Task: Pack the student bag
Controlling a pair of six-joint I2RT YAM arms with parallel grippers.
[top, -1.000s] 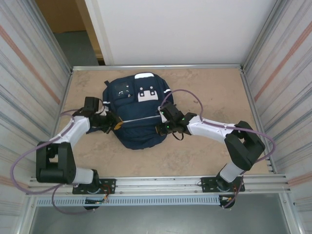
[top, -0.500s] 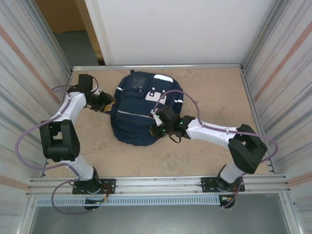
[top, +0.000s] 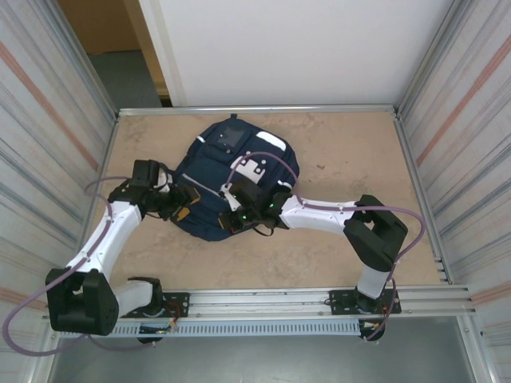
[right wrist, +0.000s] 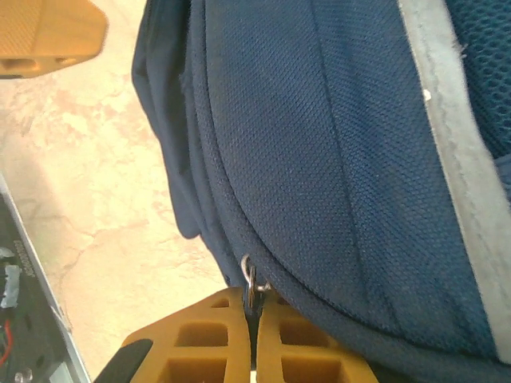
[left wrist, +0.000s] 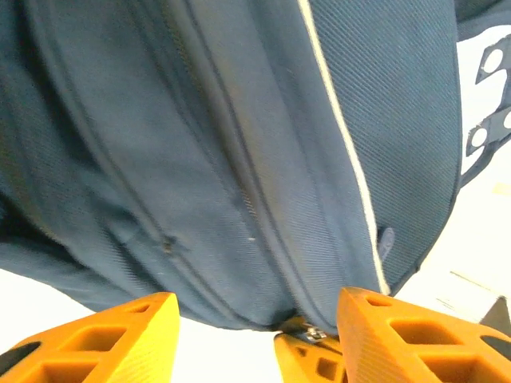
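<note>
A lab test cell: corrugated metal walls (top: 48,120) and aluminium mounting rail (top: 263,298).

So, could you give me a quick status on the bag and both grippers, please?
Left gripper open at student bag, left side. Right gripper shut on zip pull, near edge. Bag lying on table; nothing blocking.

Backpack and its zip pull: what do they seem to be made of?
The backpack looks like woven synthetic cloth, perhaps nylon, matte navy: a fine weave grain shows. The zip pull is probably metal: a thin, silvery, glinting loop.
</note>
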